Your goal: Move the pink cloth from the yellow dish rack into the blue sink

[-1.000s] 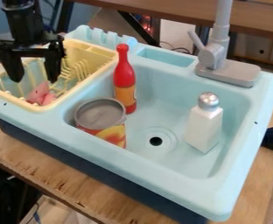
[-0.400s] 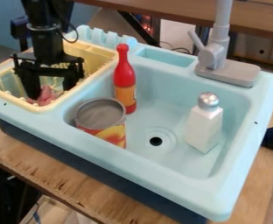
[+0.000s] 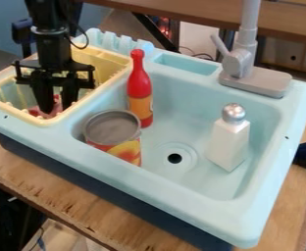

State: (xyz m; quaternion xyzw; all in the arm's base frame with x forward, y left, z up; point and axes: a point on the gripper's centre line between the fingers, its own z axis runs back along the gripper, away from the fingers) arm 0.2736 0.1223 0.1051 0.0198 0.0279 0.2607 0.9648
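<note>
Gripping pink toy [image 3: 57, 104], jaws apparently closed on it, low inside rack [image 3: 18, 114]. Judged: grasp made, toy not lifted clear. Can [image 3: 113, 128] and bottle [image 3: 140, 90] near jaws; shaker [image 3: 229, 142] farther off.

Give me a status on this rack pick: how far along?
Looks done: gripper is down inside the yellow rack, right at the pink item.
In hand: the pink item, probably; can't confirm a firm hold.
Left: any lift, by the look of it, as the pink item is low in the rack. Bottle, can and shaker stand in the sink, away from the gripper.
</note>
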